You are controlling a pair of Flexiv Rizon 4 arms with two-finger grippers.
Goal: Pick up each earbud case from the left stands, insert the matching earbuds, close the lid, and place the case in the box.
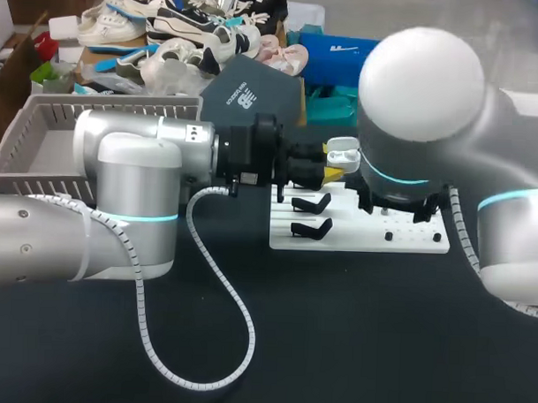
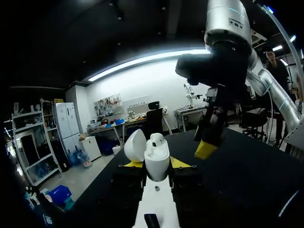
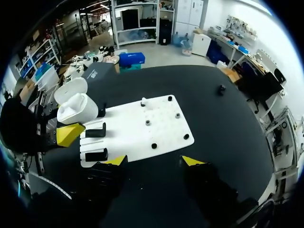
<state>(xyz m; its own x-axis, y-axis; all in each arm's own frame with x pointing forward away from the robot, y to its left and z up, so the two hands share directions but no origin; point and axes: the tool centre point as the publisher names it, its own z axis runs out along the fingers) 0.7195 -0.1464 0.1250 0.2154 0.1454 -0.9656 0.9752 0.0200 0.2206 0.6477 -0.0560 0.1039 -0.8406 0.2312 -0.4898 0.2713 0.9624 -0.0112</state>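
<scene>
Well, we judge the step in hand to be filling the case. The left claw [image 2: 156, 164] pinches the white earbud case [image 3: 76, 108] from both sides by its lower body. The lid [image 2: 134, 145] is hinged open, and one earbud [image 2: 157, 138] appears to sit inside. In the head view the case hangs just right of centre, over the far edge of the white stand board [image 1: 409, 242]. It is clear of the black stands [image 1: 311, 203] and well apart from the grey box [image 1: 42, 132] at upper left.

To do this well, we would hold the case steady with its mouth up. Any further earbud should come straight down and seat fully before the lid is pressed, since a tilted one would likely block closing. We cannot tell whether a well is vacant.

Our left arm lies level across the left half of the head view, wrist pointing right. Our right arm enters from the right, elbow bulging at upper middle, forearm dropping toward the board. The right claw [image 3: 154, 160] points down over the board and bench [image 1: 335, 345], just beside the case, fingers wide apart and holding nothing.
</scene>
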